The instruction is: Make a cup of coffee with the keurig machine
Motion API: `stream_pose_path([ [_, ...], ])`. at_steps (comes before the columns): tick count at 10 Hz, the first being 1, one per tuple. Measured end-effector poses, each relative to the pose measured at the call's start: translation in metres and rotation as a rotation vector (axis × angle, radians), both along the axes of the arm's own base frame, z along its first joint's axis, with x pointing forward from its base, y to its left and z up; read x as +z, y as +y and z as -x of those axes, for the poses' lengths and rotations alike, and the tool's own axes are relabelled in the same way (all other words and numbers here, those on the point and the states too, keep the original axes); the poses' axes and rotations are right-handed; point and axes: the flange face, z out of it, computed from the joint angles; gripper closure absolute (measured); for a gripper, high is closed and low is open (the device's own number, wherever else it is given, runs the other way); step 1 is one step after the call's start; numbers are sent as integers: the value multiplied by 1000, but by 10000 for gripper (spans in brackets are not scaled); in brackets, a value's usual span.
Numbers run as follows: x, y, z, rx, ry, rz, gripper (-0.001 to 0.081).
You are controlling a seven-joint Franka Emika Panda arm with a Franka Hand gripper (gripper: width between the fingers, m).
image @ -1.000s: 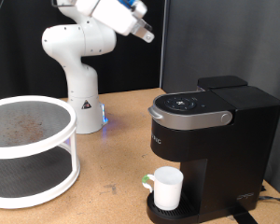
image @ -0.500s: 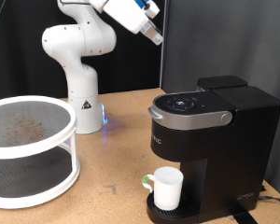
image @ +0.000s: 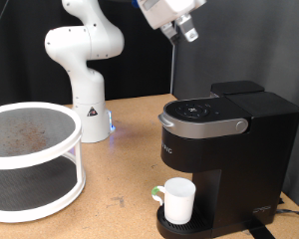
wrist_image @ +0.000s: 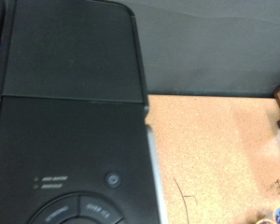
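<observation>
The keurig machine (image: 224,149) stands on the wooden table at the exterior view's right, lid down, buttons on its black top. The white cup (image: 177,200) stands on its drip tray under the spout. My gripper (image: 186,30) is high above the machine near the exterior view's top, with nothing seen between its fingers. The wrist view looks down on the machine's black top (wrist_image: 70,103) and its buttons; no fingers show there.
A white two-tier round rack (image: 30,159) stands at the exterior view's left. The arm's white base (image: 88,115) sits behind it at the table's back. Bare cork-brown table (image: 120,169) lies between rack and machine.
My gripper has moved a little toward the exterior view's right, from near the machine's left edge to above the machine. The cup and machine have not moved.
</observation>
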Motion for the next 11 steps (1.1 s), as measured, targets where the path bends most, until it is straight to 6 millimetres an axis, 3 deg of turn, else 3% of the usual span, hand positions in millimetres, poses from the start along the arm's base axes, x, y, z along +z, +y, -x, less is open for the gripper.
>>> stream_pose_path([
  [5,1,24,-41,93,158,121,-1],
  [8,-12,30,-62,91,133,173,-1],
  [11,-34,38,-66,108,73,227,-1],
])
